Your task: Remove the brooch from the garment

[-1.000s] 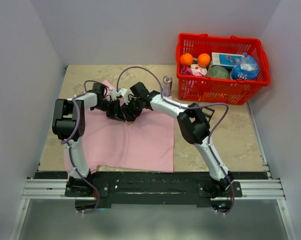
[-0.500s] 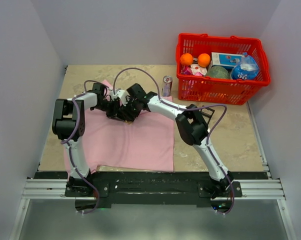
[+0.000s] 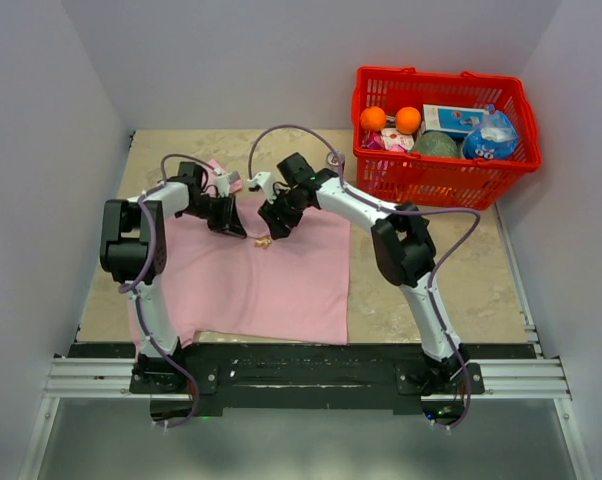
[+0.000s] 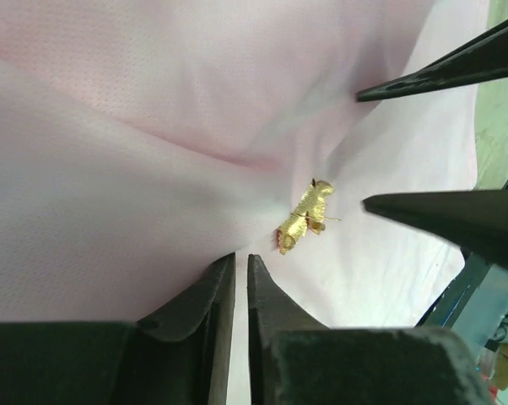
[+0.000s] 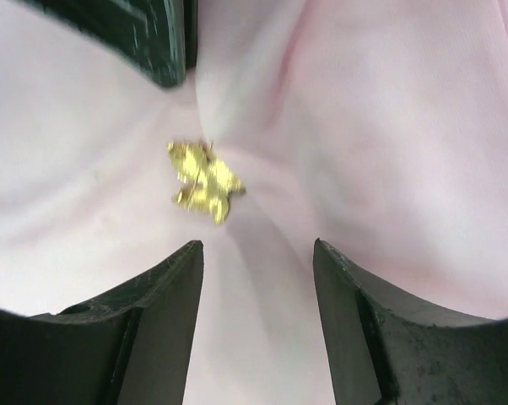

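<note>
Where: small golden irregular brooch (image 4: 305, 218) on the large pink fabric garment (image 3: 281, 290), apparently still fastened.
Left jaws: slightly parted, empty, beside a cloth fold.
Right jaws: released, aimed at it.
To do: I grip, pull free.

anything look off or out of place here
Only the garment: instead of lying flat, it is drawn up into creases that meet by the gold brooch, right beside the left gripper. Nothing looks spilled or damaged.
</note>
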Available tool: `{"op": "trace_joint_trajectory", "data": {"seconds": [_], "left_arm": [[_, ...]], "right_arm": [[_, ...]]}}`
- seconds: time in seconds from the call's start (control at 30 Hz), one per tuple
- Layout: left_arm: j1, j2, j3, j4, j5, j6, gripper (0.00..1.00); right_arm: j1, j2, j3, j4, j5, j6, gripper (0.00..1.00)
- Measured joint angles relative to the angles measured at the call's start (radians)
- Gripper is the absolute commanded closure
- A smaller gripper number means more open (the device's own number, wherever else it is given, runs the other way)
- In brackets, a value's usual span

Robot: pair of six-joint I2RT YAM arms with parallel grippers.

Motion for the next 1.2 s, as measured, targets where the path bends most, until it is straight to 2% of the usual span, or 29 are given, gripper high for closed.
{"op": "trace_joint_trajectory", "data": {"seconds": [0.27,0.43,0.9,1.2], "left_arm": [[0.002,-0.148,-0.016,-0.008,0.028,0.049,0.77],[-0.009,-0.219,-0.072,-0.003,0.037,0.092,0.76],[-0.027,-0.347,-0.172,-0.011,-0.087,0.129,0.77],[-0.029,-0.615,-0.351,0.019,-0.230,0.090,0.77]], "right_arm": [[-0.011,-0.167,-0.200,0.049,-0.010,-0.087,0.46],[-0.001,-0.187,-0.268,0.106,-0.020,-0.108,0.48],[0.056,-0.156,-0.215,0.261,0.043,0.013,0.50],[0.089,-0.083,-0.214,0.290,0.121,0.085,0.54]]}}
